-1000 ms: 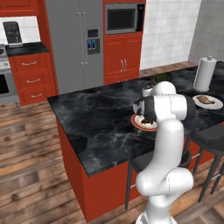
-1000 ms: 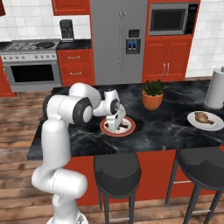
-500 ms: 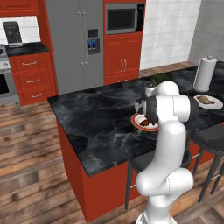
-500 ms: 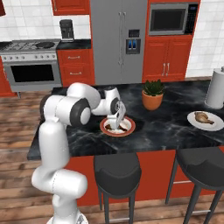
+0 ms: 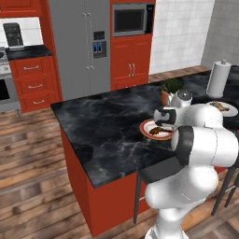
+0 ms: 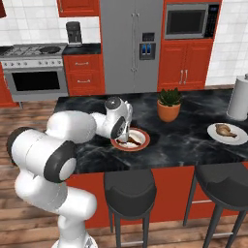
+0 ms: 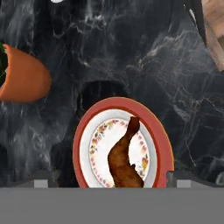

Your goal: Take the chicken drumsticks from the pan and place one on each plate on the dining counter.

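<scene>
On the black marble dining counter (image 5: 102,133) stands a white plate with a red rim (image 5: 145,129) (image 6: 144,137) (image 7: 81,144). The dark reddish-brown drumstick (image 6: 134,141) (image 7: 124,159) lies on it. My gripper (image 5: 161,124) (image 6: 124,137) (image 7: 109,183) hovers just above this plate, open, its fingertips (image 7: 41,183) spread wider than the drumstick and not touching it. To the right, a pale plate (image 5: 228,110) (image 6: 238,136) carries the golden-brown drumstick (image 6: 223,130) (image 5: 219,106). The pan is out of view.
A terracotta plant pot (image 6: 169,109) (image 7: 22,78) (image 5: 169,93) stands just behind the red-rimmed plate. A paper towel roll (image 5: 218,78) (image 6: 240,99) stands near the pale plate. Two black stools (image 6: 130,186) (image 6: 223,179) stand under the counter's near edge.
My gripper has opened wide and let go of the dark drumstick, which now rests on the red-rimmed plate. The arm has clearly shifted.
</scene>
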